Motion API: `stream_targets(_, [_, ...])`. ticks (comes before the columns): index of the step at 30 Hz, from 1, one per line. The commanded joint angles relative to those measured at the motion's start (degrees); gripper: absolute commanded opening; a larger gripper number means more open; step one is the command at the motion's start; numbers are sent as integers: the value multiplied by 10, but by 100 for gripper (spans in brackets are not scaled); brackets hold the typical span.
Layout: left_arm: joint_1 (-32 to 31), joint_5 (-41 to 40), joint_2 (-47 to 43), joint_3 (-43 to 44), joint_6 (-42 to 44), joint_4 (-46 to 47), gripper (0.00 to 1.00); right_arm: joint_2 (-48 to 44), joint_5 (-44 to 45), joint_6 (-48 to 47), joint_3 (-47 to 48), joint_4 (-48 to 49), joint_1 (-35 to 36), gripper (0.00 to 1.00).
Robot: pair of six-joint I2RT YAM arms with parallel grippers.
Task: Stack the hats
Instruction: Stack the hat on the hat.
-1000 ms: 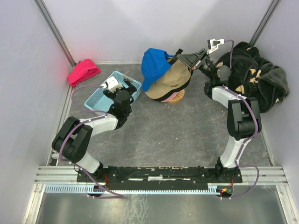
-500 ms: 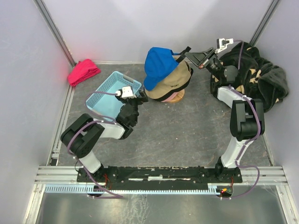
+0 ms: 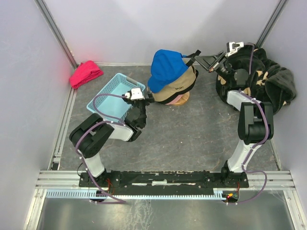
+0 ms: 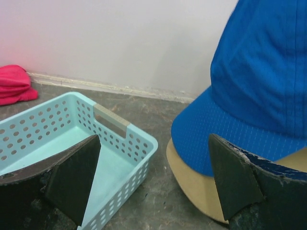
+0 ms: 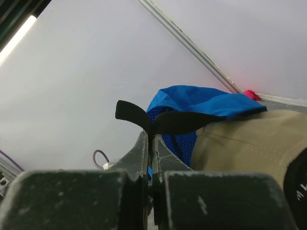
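Note:
The hats stand in one stack at the back middle. A bright blue cap (image 3: 167,70) lies on a tan cap (image 3: 181,86), and a pink one (image 3: 180,100) shows underneath. My right gripper (image 3: 198,58) is raised behind the stack, shut on the blue cap's black back strap (image 5: 169,120). In the right wrist view the blue cap (image 5: 201,101) drapes over the tan cap (image 5: 244,139). My left gripper (image 3: 147,97) is open low at the stack's left side. Nothing is between its fingers (image 4: 72,177), and the blue brim (image 4: 225,143) and tan brim (image 4: 192,184) lie just ahead.
A light blue perforated basket (image 3: 111,103) stands left of the stack, right beside my left gripper. A red-pink cloth bundle (image 3: 86,73) lies in the back left corner. Black plush fabric with beige flowers (image 3: 264,79) is heaped at the back right behind the right arm.
My right gripper has drawn the strap rightward, pulling the blue cap further over the tan one. The left gripper has swung right from the basket to the stack's side.

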Motion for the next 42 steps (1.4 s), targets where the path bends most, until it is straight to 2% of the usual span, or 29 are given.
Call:
stream_targets(1, [0, -40, 8, 46, 52, 51, 99, -10, -9, 0, -17, 56, -10, 2])
stream_targets(7, [12, -31, 8, 81, 57, 36, 99, 1, -11, -3, -27, 56, -18, 2])
stream_targets(12, [44, 1, -3, 96, -5, -14, 99, 7, -13, -11, -34, 50, -24, 2])
stream_targets(20, [89, 77, -2, 119, -70, -35, 99, -7, -11, -89, -52, -47, -27, 2])
stream_targets(25, [98, 100, 15, 145, -83, -42, 99, -9, -10, -126, -61, -98, -31, 2])
stream_targets(42, [114, 182, 60, 215, -120, -82, 99, -2, -17, -149, -88, -135, -55, 2])
